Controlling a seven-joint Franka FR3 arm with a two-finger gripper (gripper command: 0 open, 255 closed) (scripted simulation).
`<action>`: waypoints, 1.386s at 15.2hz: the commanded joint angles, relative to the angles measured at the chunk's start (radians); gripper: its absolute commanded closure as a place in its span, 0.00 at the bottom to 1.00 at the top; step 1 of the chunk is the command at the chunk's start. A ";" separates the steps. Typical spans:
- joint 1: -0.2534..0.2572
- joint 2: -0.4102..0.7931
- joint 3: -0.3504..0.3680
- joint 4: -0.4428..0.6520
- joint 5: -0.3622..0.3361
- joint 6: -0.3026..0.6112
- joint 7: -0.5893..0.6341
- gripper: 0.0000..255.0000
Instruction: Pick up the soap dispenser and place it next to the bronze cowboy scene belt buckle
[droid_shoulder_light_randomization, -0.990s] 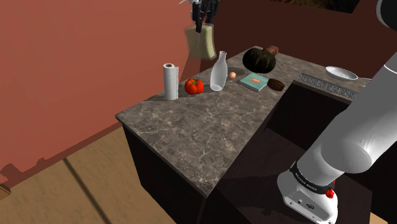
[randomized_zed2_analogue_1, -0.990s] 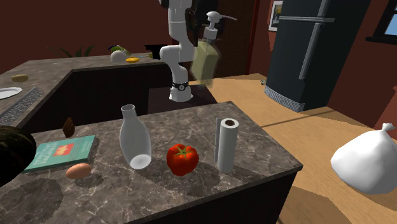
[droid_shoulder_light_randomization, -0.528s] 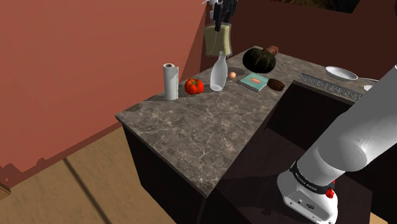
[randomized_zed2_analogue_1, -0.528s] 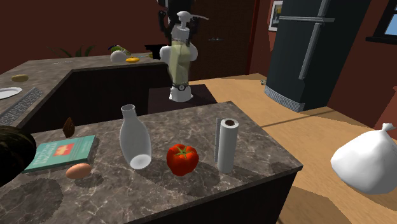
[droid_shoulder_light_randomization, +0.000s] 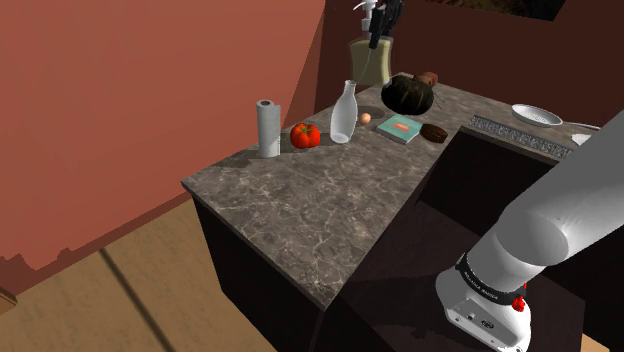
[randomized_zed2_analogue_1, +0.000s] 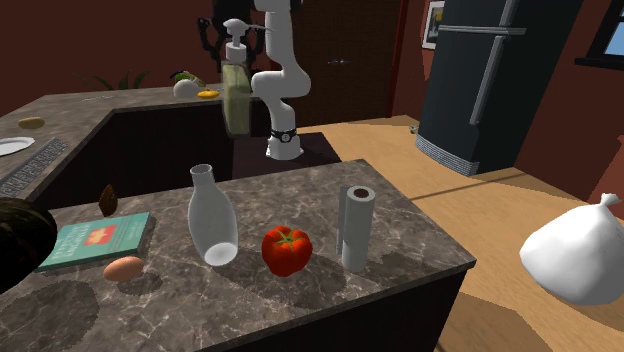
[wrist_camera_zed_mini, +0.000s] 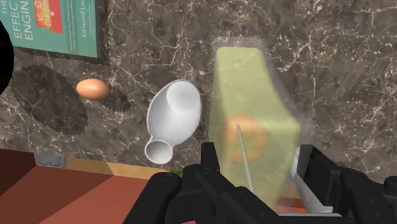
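Note:
The soap dispenser is a translucent yellow-green bottle with a white pump, hanging in the air above the counter's far end. My gripper is shut on it near the pump. In the second exterior view the dispenser hangs below the gripper, above and behind the white bottle. In the wrist view the fingers clasp the dispenser from both sides. The belt buckle is a small dark brown piece on the counter beside the teal book; it is also in the second exterior view.
On the marble counter stand a paper towel roll, a tomato, a white bottle, an egg and a dark squash. A plate lies at the far right. A fridge and a white bag are off the counter.
The gripper has carried the dispenser toward the shoulder view's right, from above the paper towel roll and tomato to above the white bottle and the squash.

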 joint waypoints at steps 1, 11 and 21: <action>-0.020 0.002 -0.027 0.006 0.006 -0.001 -0.049 1.00; -0.128 0.074 -0.165 0.091 0.052 -0.009 -0.301 1.00; -0.214 0.174 -0.249 0.154 0.112 0.018 -0.475 1.00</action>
